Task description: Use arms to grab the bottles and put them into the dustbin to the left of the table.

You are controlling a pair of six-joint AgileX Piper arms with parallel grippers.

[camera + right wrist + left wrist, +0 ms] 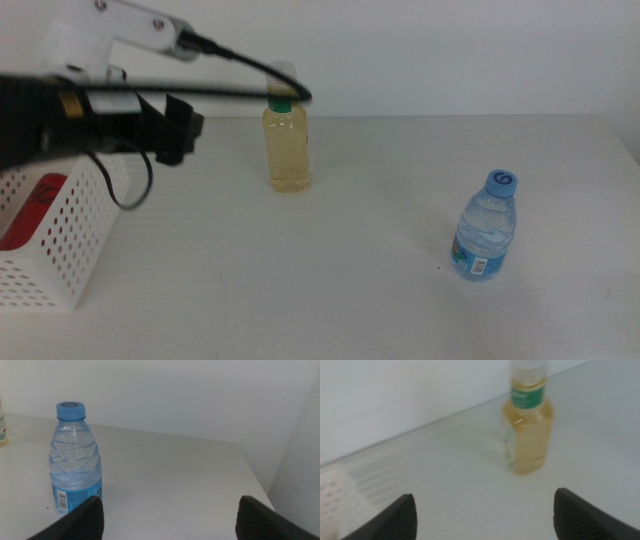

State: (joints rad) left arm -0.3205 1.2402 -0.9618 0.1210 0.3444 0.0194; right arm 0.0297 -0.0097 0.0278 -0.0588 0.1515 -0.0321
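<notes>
So far one of three is binned, two bottles remain standing on the table.

At the far left, the white perforated plastic dustbin (pixel 60 245) already holds something red (pixel 30 210), which I judge to be the slim red soda can, though little of it shows. Just above the bin's right rim hangs the left gripper (pixel 178 128), its dark jaws spread wide and empty, touching nothing; its wrist view looks straight at the clear bottle of yellow liquid with white cap and green label (pixel 287 140), upright toward the far middle of the large white matte tabletop (pixel 330 280). Nearer and to the right stands the small blue-capped clear water bottle (pixel 486 228), untouched. The right gripper (pixel 170 520) waits out of the middle view, jaws likewise parted and empty, just beside that water bottle.
</notes>
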